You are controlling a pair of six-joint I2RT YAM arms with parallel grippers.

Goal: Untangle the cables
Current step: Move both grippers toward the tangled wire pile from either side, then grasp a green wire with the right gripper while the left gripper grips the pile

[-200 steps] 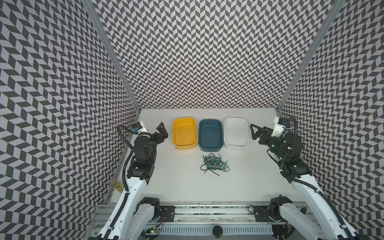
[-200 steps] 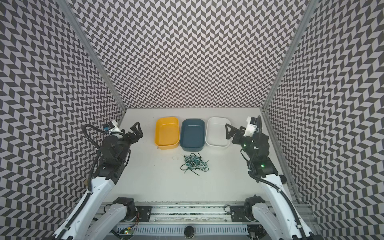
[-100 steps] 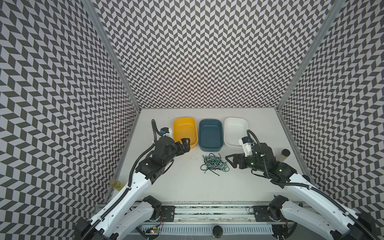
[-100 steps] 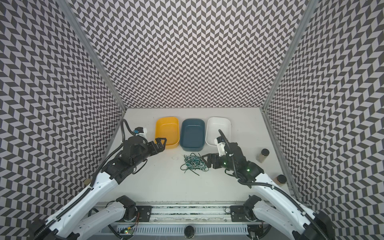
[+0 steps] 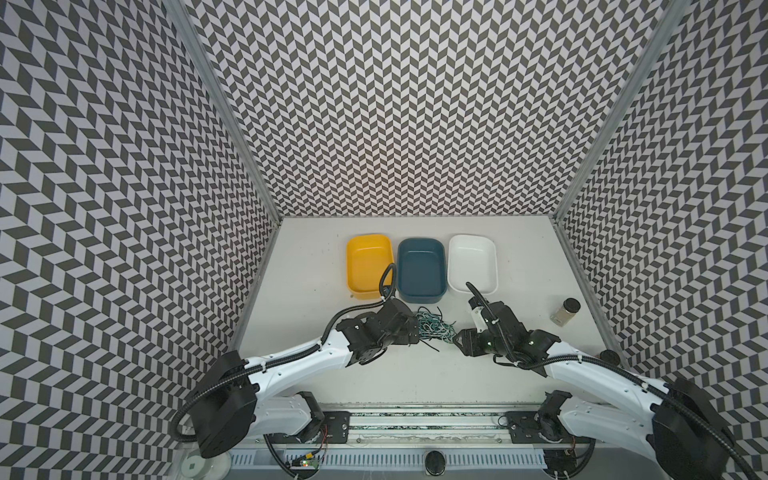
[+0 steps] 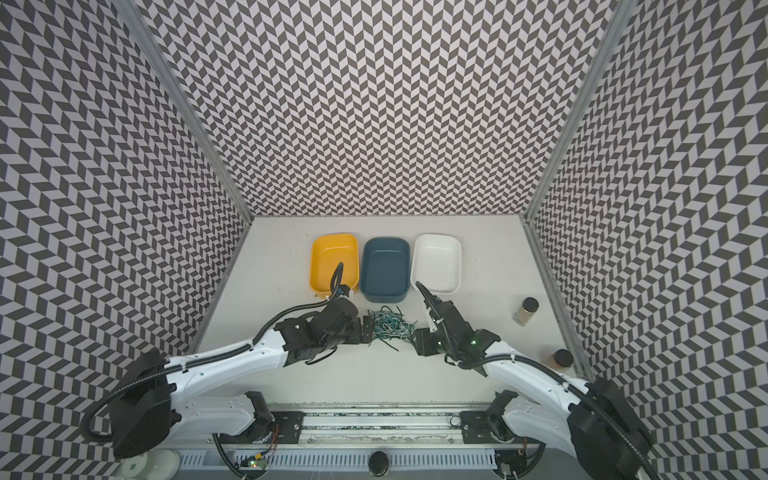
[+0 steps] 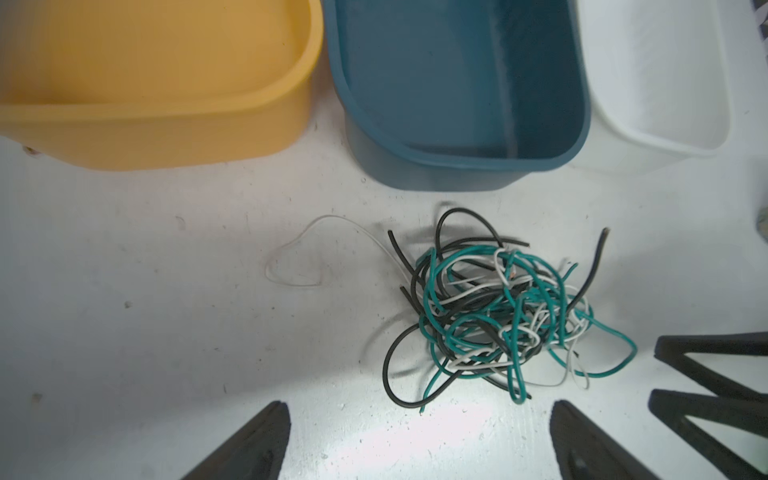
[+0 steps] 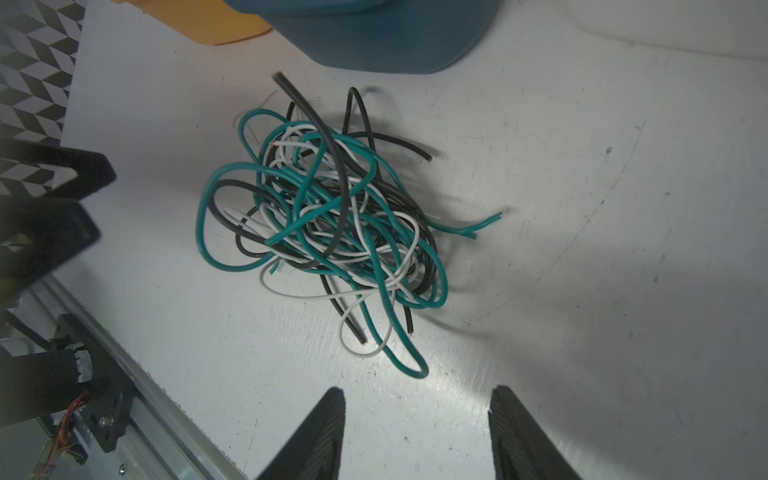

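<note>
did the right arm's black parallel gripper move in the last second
Yes: the right gripper swung from beside the white plastic tray nearer and leftward, to the tangle of thin black, teal and white cables.

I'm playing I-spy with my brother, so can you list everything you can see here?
table: one; white; under everything
yellow tub: one; yellow; back row, left end, empty
blue tub: one; dark blue; back row, middle, empty
white tub: one; white; back row, right end, empty
cables: one tangled heap; black, teal, white; in front of the blue tub
jars: two; dark lids; by the right wall
left gripper: one; black; open, left of the heap
right gripper: one; black; open, right of the heap
</note>
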